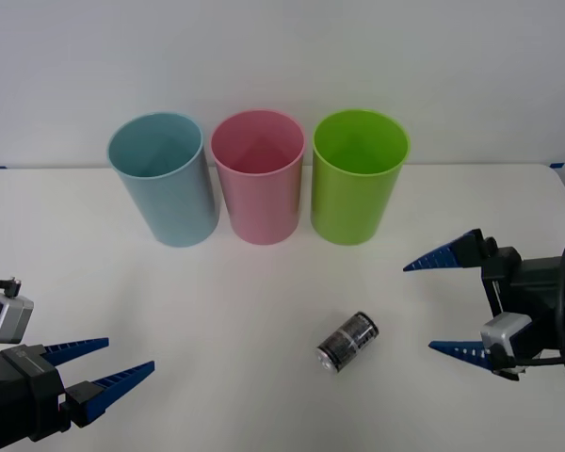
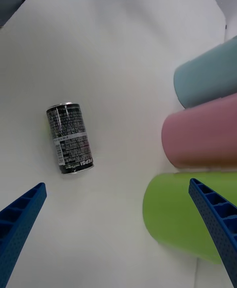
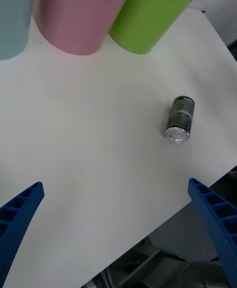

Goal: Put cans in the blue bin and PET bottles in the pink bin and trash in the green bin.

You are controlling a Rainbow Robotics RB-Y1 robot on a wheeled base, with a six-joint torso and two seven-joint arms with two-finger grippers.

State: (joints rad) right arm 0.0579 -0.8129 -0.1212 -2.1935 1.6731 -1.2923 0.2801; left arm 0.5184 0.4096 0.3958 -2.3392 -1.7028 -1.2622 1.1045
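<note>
From above, the three bins stand upright in a row along the far edge of the table [image 1: 264,311]: the blue bin [image 1: 163,179] toward the far left, the pink bin [image 1: 259,176] in the middle, the green bin [image 1: 359,175] beside it. All mouths are open and empty, presumably lined up so either arm can drop things in. The can [image 1: 347,342] lies on its side nearer the front edge, right of centre, well apart from the bins. The right gripper [image 1: 457,306] hovers just right of it with fingers spread wide, likely the one meant to take it. The left gripper [image 1: 100,365] waits at the near left corner, fingers apart and holding nothing.

In the right wrist view the can [image 2: 70,138] lies ahead between the parted fingers [image 2: 22,219], untouched. Its dark side carries dense small print I cannot read and what looks like "PEPSI" near one end.

In the left wrist view the can [image 3: 179,119] sits right of centre, silver end toward the camera, lettering too small to read.
</note>
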